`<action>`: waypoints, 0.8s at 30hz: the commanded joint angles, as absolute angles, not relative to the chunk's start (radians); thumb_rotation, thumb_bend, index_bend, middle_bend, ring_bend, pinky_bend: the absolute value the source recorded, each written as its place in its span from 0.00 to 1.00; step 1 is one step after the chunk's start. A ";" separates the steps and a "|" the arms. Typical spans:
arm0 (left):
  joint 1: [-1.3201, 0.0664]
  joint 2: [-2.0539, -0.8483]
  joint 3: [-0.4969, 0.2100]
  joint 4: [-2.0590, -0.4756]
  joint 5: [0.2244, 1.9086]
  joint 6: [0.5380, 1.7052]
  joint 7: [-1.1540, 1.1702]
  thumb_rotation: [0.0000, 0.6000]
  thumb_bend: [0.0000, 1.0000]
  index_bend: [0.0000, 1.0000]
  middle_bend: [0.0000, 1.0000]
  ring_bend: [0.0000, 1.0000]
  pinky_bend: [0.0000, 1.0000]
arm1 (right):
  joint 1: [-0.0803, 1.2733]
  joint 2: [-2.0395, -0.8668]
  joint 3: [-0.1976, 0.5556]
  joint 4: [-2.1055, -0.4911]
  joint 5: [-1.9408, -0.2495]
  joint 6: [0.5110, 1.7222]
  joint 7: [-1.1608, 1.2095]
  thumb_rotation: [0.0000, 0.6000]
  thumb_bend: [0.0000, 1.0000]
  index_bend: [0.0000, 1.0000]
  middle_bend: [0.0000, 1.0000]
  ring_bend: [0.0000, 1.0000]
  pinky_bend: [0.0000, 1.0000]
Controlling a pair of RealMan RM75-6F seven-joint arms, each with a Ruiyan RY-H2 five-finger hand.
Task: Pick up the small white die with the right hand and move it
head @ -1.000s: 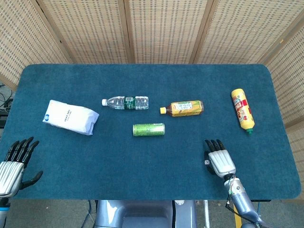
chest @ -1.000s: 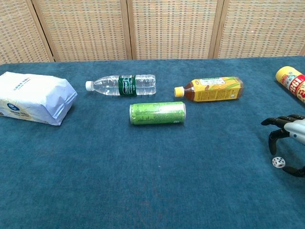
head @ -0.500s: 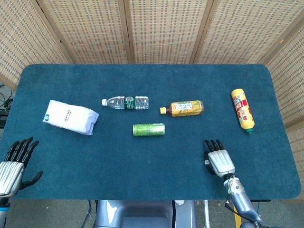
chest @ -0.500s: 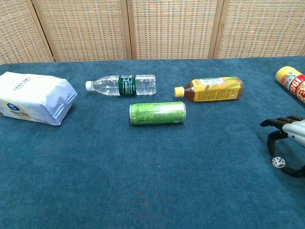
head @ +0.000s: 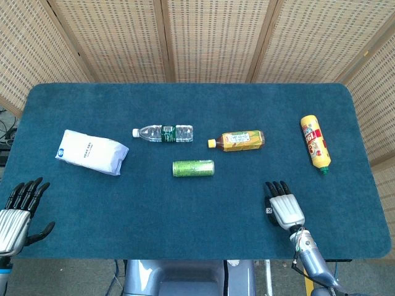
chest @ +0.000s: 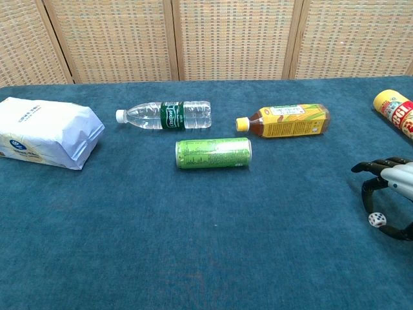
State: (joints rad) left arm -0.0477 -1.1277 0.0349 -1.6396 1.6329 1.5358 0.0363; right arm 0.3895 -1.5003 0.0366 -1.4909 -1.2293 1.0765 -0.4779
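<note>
The small white die (chest: 376,219) lies on the blue cloth near the table's front right; in the head view the die (head: 268,211) peeks out at the left edge of my right hand (head: 285,208). My right hand (chest: 391,191) arches over it, palm down, with dark fingers (chest: 368,191) curving down just behind the die and the thumb in front of it. The index finger and thumb appear to touch the die. My left hand (head: 16,213) hangs at the front left table edge, fingers spread and empty.
A green can (head: 193,168), a clear water bottle (head: 163,132) and a yellow tea bottle (head: 237,140) lie mid-table. A white bag (head: 91,152) is at the left, a yellow sauce bottle (head: 315,143) at the right. The front edge of the table (head: 203,253) runs close to the right hand.
The right hand's fingers have edged slightly left and down around the die. The die has stayed put. The left hand has stayed at the same height.
</note>
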 commanded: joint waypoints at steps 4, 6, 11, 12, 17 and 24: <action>-0.048 -1.127 0.035 -1.639 1.633 1.534 0.035 1.00 0.28 0.00 0.00 0.00 0.00 | 0.389 -1.503 0.032 -1.489 -1.228 1.077 -0.478 1.00 0.38 0.46 0.09 0.02 0.00; -0.048 -1.127 0.035 -1.640 1.632 1.535 0.034 1.00 0.28 0.00 0.00 0.00 0.00 | 0.388 -1.504 0.030 -1.488 -1.228 1.078 -0.479 1.00 0.38 0.47 0.10 0.02 0.00; -0.048 -1.127 0.034 -1.638 1.630 1.534 0.032 1.00 0.29 0.00 0.00 0.00 0.00 | 0.390 -1.509 0.028 -1.487 -1.231 1.080 -0.483 1.00 0.37 0.47 0.11 0.02 0.00; -0.049 -1.127 0.034 -1.638 1.630 1.533 0.032 1.00 0.29 0.00 0.00 0.00 0.00 | 0.391 -1.510 0.027 -1.487 -1.232 1.080 -0.484 1.00 0.37 0.48 0.11 0.02 0.00; -0.049 -1.127 0.035 -1.638 1.631 1.534 0.031 1.00 0.29 0.00 0.00 0.00 0.00 | 0.393 -1.514 0.028 -1.488 -1.227 1.082 -0.492 1.00 0.38 0.49 0.12 0.03 0.00; -0.049 -1.127 0.035 -1.638 1.632 1.534 0.031 1.00 0.29 0.00 0.00 0.00 0.00 | 0.393 -1.511 0.029 -1.490 -1.222 1.085 -0.499 1.00 0.38 0.51 0.13 0.04 0.00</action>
State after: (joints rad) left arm -0.0489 -1.1268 0.0349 -1.6380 1.6324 1.5337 0.0312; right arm 0.3934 -1.5112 0.0294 -1.4901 -1.2223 1.0855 -0.4992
